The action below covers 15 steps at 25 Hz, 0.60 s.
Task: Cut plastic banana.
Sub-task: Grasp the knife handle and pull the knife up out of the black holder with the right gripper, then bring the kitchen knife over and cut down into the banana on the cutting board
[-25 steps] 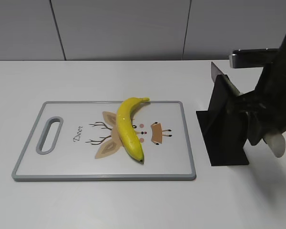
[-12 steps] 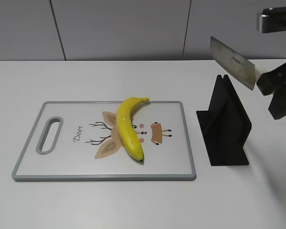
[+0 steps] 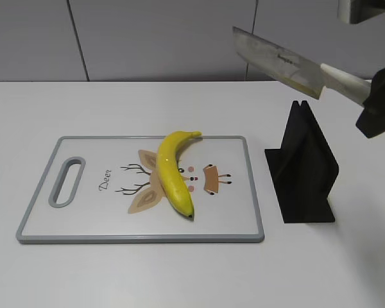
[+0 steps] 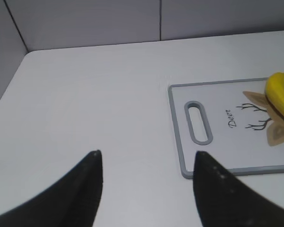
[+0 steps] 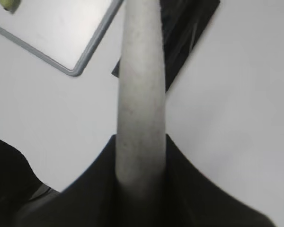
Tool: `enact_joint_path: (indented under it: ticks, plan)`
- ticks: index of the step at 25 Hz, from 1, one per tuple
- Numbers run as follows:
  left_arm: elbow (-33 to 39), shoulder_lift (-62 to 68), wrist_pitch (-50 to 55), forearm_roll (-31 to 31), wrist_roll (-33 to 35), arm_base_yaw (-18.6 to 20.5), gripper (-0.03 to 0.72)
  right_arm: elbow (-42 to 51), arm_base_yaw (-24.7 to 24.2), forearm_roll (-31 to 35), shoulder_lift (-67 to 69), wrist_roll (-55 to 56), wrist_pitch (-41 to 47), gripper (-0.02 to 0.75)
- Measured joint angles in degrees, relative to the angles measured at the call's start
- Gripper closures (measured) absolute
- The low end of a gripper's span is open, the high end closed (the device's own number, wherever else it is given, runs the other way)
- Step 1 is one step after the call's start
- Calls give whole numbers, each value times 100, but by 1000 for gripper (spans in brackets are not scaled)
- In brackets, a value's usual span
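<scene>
A cleaver [image 3: 279, 64] is gripped by the right pincer [image 3: 377, 109] at upper right; the left pincer [image 4: 144, 189] is spread wide, and the plastic banana [image 3: 173, 172] is left whole.

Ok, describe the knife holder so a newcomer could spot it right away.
Start at the grey-rimmed cutting board on the white table. Just off its right edge stands the knife holder, the only matte black object there, wedge-shaped with a notch on top.
</scene>
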Motion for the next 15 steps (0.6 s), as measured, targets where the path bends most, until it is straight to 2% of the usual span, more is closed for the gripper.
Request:
enact_joint_path:
  ticks: [5,9,15]
  plan:
    - [-178,1130,-595,-484,477,-103,116,-223,0,294,0,-1259,-19,559]
    - [-564,2166,-839,-1011,1339,-279,128,-248,0,351,121,-1736,-19,559]
    - [-1715,3938,-583,-1389,2581,-711,132,-434,0,610,615,-2211,106,559]
